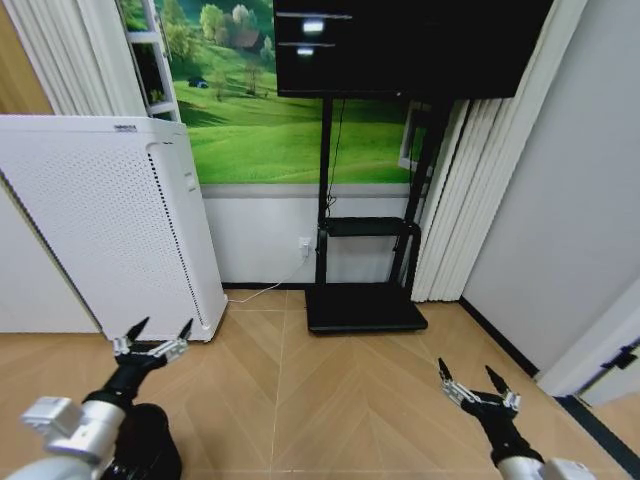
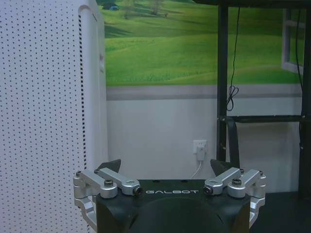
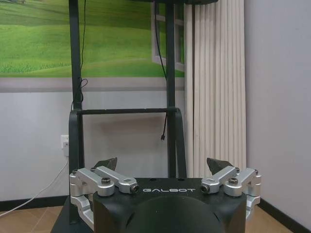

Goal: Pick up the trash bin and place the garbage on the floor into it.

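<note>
Herringbone parquet floor [image 1: 330, 400] in light tan, filling the head view from 3 o'clock round through 6 to 9, edged at 4 o'clock by a dark border strip [image 1: 505, 348] along the grey wall. Bare boards between the two arms.

At 9 to 10 o'clock, standing on the floor: a tall white perforated air purifier [image 1: 110, 220]. At 12 o'clock, a black screen [image 1: 400, 45] on a black stand [image 1: 325, 180], its flat base plate [image 1: 365, 308] resting on the parquet at the foot of the wall. Behind both, a green meadow mural [image 1: 270, 120] above a white lower wall, with a plugged wall outlet [image 1: 304, 244] just left of the stand. Pale pleated curtains [image 1: 450, 200] hanging at 1 to 2 o'clock.

Left gripper [image 1: 160, 327] at 8 o'clock, raised above the floor near the purifier's lower corner, fingers spread wide, nothing between them. Right gripper [image 1: 465, 370] at 4 o'clock, likewise held above the boards, fingers wide apart and empty.

From the left wrist: left gripper [image 2: 166, 167] open on empty air, facing the purifier's dotted side panel [image 2: 43, 121], the outlet [image 2: 199, 147] and the stand's uprights [image 2: 222, 87]. From the right wrist: right gripper [image 3: 163, 164] open and holding nothing, aimed at the stand's lower frame [image 3: 126, 111], curtains [image 3: 214, 87] beyond.
</note>
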Available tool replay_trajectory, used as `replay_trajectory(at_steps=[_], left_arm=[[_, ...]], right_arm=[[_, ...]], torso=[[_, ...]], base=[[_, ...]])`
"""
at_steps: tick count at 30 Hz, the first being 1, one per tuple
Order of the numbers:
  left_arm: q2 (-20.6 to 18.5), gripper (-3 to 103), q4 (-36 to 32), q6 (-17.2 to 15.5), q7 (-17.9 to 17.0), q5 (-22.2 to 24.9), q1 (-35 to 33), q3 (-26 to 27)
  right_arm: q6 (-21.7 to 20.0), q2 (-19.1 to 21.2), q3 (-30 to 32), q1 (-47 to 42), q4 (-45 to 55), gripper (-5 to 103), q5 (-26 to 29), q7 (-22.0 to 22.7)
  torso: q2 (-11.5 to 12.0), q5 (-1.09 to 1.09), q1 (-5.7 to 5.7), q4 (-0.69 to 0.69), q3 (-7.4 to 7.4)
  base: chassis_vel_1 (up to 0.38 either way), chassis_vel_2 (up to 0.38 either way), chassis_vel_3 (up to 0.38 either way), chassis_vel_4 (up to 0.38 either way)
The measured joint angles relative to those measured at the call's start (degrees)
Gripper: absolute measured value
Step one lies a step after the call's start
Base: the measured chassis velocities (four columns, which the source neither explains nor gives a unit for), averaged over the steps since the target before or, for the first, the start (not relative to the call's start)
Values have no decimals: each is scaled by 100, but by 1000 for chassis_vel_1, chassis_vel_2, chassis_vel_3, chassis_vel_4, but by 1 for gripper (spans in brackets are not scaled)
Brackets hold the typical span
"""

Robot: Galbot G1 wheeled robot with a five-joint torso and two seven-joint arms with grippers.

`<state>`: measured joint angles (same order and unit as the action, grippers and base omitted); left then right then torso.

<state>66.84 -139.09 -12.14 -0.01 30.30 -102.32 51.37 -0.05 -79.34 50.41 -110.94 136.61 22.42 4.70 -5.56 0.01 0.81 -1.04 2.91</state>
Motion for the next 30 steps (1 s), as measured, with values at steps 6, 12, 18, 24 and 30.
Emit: replay_trajectory(at_steps=[6, 12, 18, 24, 30], left_arm=[[262, 100, 115, 79, 15, -288, -193, -119], [275, 100, 133, 81, 16, -290, -207, -114], [272, 100, 144, 82, 18, -273, -208, -101], [268, 100, 148, 82, 20, -263, -208, -93], [266, 100, 150, 82, 20, -258, -207, -88]], right_arm=[[2, -48, -19, 72, -41, 100, -72, -18], [-21, -64, -32, 85, -52, 100, -96, -43], [-24, -61, -38, 89, -61, 100, -96, -47], [-27, -57, -41, 91, -65, 100, -96, -49], [-28, -55, -43, 93, -67, 100, -96, -50]], torso=[[0, 0, 0, 0, 0], [0, 0, 0, -1, 0], [-6, 0, 0, -2, 7], [-125, -1, 22, -2, 103], [-257, -1, 50, -2, 208]], base=[[0, 0, 0, 0], [0, 0, 0, 0], [0, 0, 0, 0], [0, 0, 0, 0], [0, 0, 0, 0]])
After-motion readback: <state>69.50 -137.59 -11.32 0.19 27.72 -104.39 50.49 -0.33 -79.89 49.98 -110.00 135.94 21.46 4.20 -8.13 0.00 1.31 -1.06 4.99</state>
